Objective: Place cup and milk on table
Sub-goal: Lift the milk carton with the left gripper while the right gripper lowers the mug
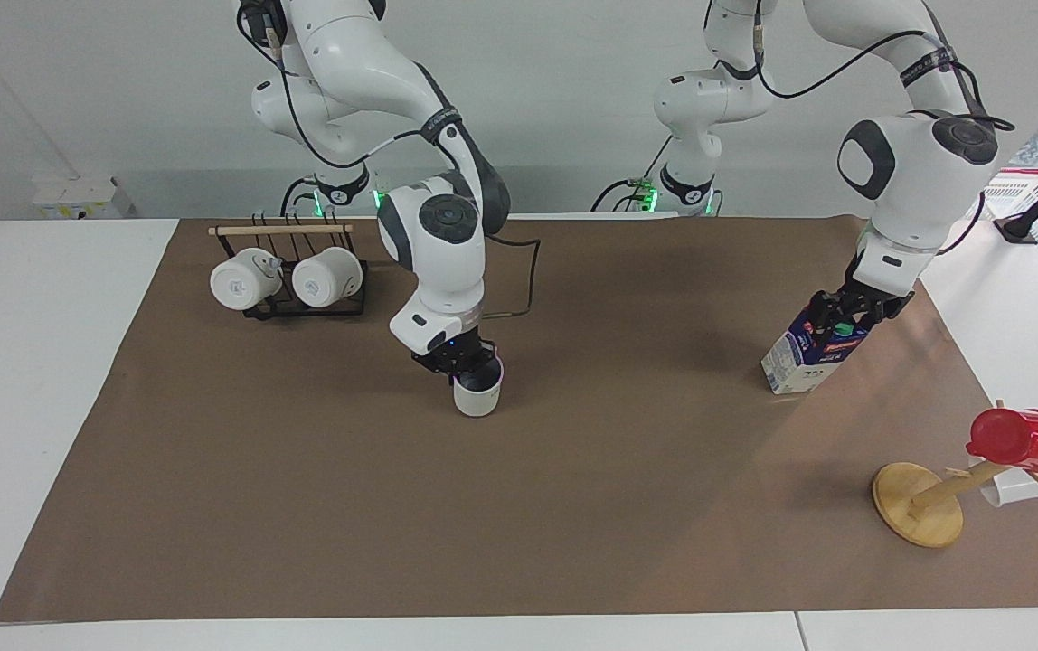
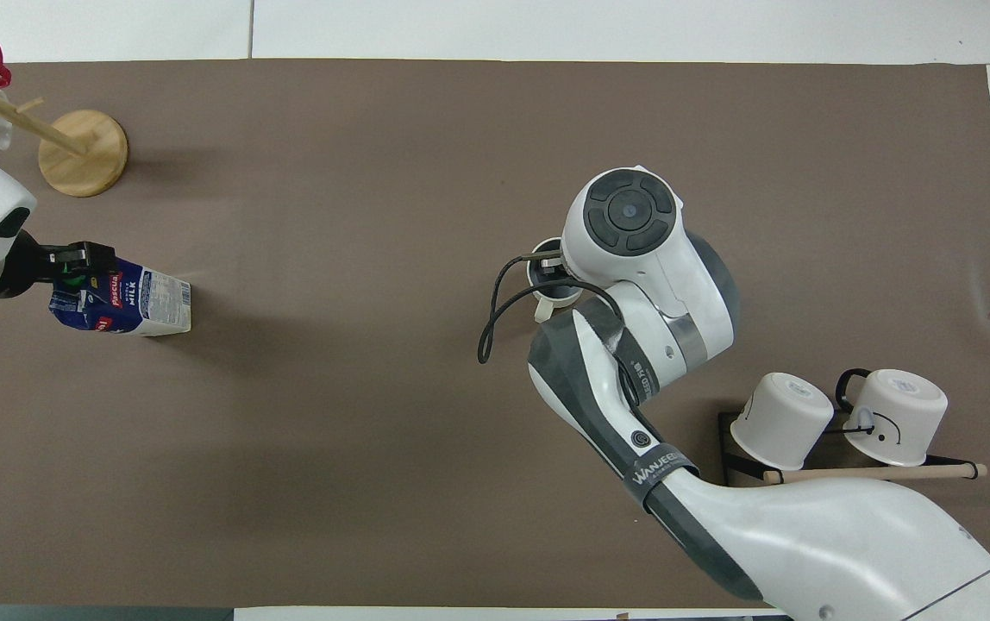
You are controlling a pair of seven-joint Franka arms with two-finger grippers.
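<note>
The cup (image 1: 477, 400), cream-white with a dark inside, hangs upright from my right gripper (image 1: 467, 365), which is shut on its rim. It is at or just above the brown sheet of the table (image 1: 573, 524), near the middle; whether it touches I cannot tell. From overhead, only the cup's edge and handle (image 2: 544, 304) show under the right arm. The milk (image 1: 805, 360), a blue and white carton with a green cap, stands on the sheet toward the left arm's end. My left gripper (image 1: 844, 316) is closing on the milk's (image 2: 140, 302) top ridge.
A black rack (image 1: 302, 306) with two white mugs sits on the sheet close to the right arm's base. A wooden mug tree (image 1: 919, 504) carrying a red cup (image 1: 1022, 440) stands farther from the robots than the milk, near the sheet's corner.
</note>
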